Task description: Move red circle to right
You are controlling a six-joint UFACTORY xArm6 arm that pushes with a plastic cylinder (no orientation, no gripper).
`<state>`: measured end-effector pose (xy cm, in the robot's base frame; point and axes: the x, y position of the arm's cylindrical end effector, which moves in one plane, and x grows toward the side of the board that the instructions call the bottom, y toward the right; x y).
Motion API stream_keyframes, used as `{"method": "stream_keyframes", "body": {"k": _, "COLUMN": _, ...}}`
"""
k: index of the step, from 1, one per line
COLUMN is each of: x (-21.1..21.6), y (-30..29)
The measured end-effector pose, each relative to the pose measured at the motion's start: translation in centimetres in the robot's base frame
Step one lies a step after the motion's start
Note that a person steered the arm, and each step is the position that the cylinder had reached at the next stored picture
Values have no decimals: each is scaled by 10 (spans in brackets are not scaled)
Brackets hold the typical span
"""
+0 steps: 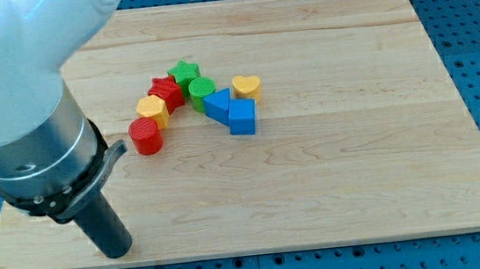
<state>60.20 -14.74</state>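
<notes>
Although my tip point(117, 251) stands near the board's point(360, 193) bottom-left corner, the red circle point(146, 136) sits untouched left of centre; the push remains undone. No jaws exist to report.

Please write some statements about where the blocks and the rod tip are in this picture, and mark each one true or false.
1. My tip is near the view's bottom left, apart from all blocks. True.
2. The red circle is the block nearest to my tip. True.
3. The yellow heart lies at the left end of the group. False: it is at the right end, above the blue cube.
4. The green star is the block nearest to the view's top. True.
5. My tip is touching the red circle. False: bare board shows between them.
</notes>
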Motion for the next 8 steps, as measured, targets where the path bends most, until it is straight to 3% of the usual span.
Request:
{"method": "stream_keyframes", "body": {"k": 2, "x": -17, "y": -10}}
{"method": "stream_keyframes", "body": {"k": 4, "x": -106, "y": -77}}
{"method": "stream_keyframes", "body": {"k": 6, "x": -146, "y": -20}}
{"method": "stream_keyframes", "body": {"k": 8, "x": -145, "y": 7}}
